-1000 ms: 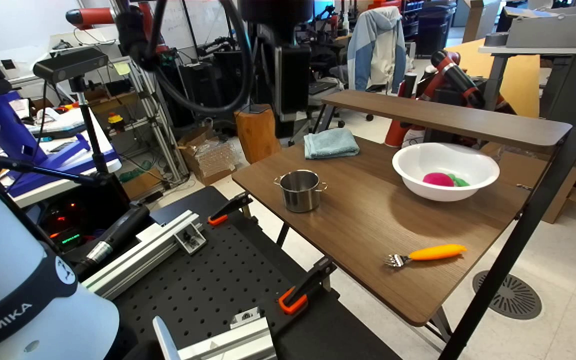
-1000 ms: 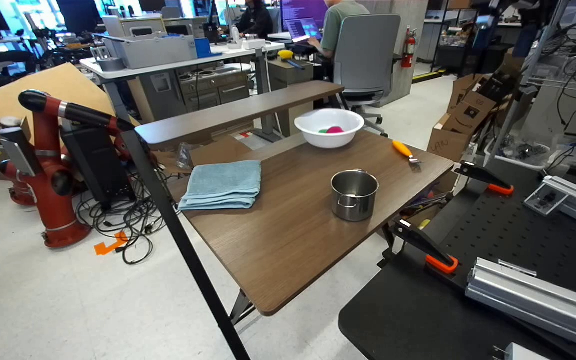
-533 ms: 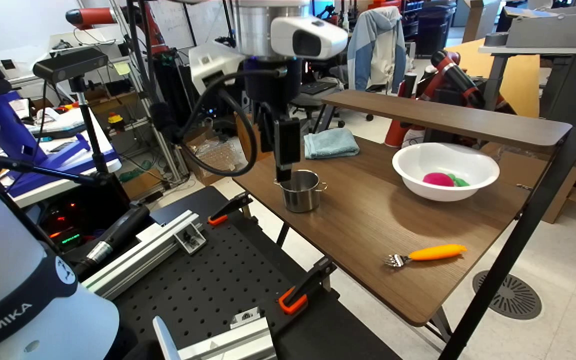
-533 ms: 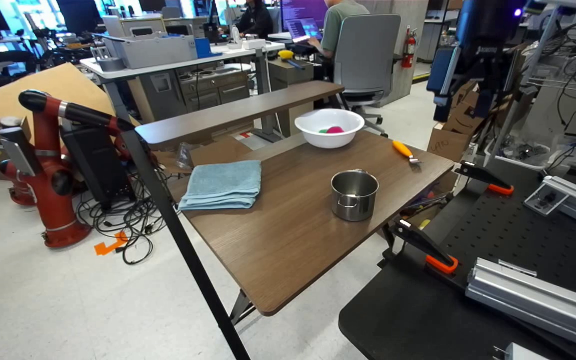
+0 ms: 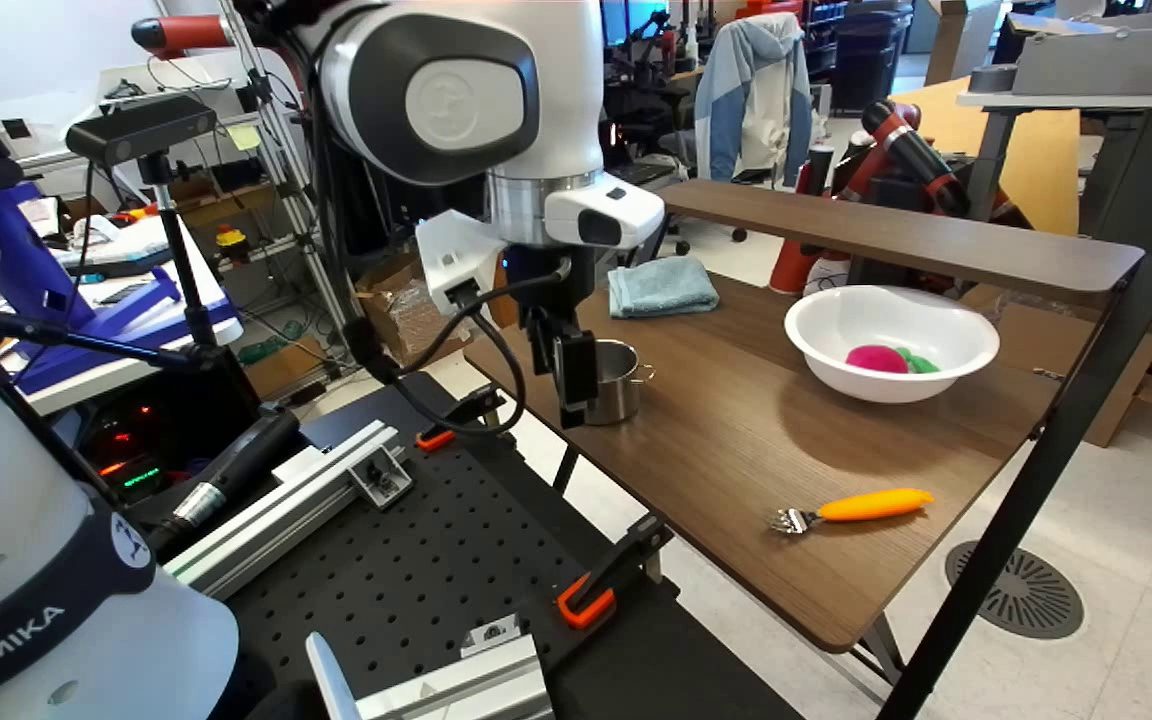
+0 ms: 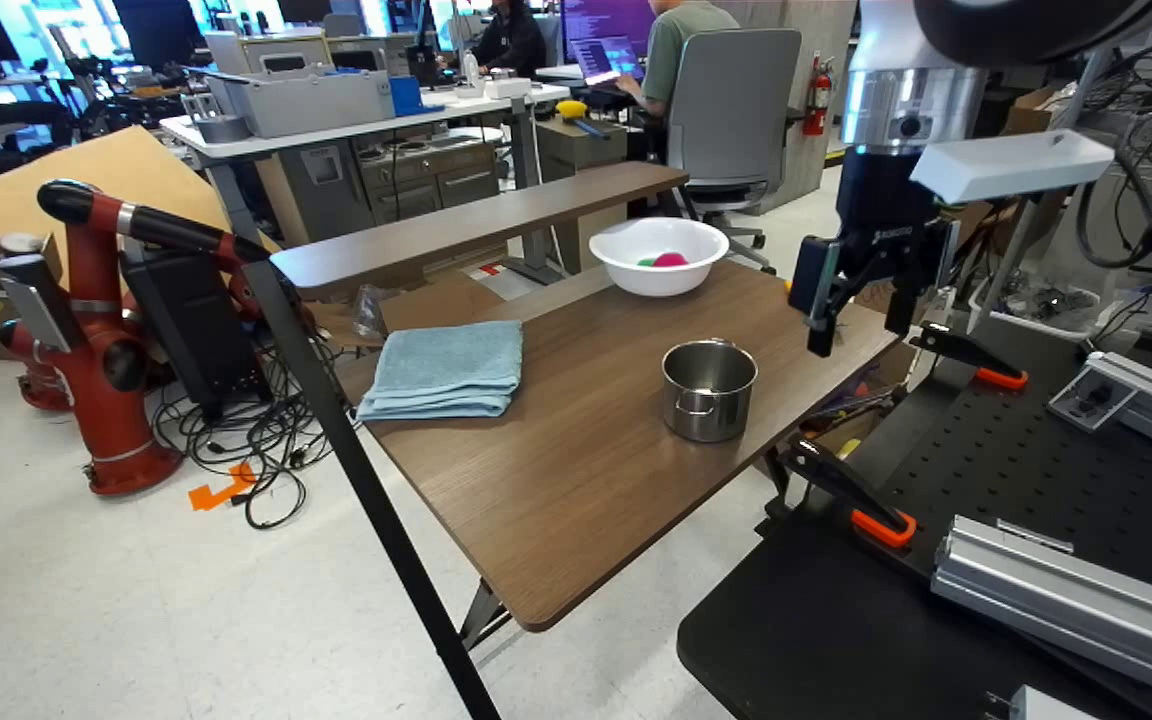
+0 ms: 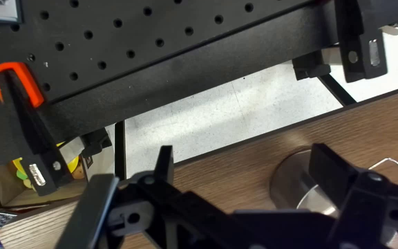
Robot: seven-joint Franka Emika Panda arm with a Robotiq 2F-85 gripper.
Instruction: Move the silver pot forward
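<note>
The silver pot (image 5: 620,385) stands upright on the brown table (image 5: 726,440) near the edge facing the robot. It also shows in an exterior view (image 6: 706,405) with its small wire handles. My gripper (image 6: 858,328) is open and empty, with its fingers pointing down. In that view it hangs to the right of the pot and apart from it. In an exterior view my gripper (image 5: 573,412) covers the left part of the pot. In the wrist view the right finger of my gripper (image 7: 243,148) hides part of the pot (image 7: 288,183).
A white bowl (image 5: 836,372) with pink and green things stands at the back. A folded blue towel (image 6: 446,370) lies on the table, and so does an orange-handled fork (image 5: 871,506). A raised shelf (image 5: 896,230) runs along the far side. Black clamps (image 5: 626,555) stick up from the black perforated board (image 5: 416,580).
The arm has come down into view from above, and my gripper is now lower, beside the pot. The pot has not moved.
</note>
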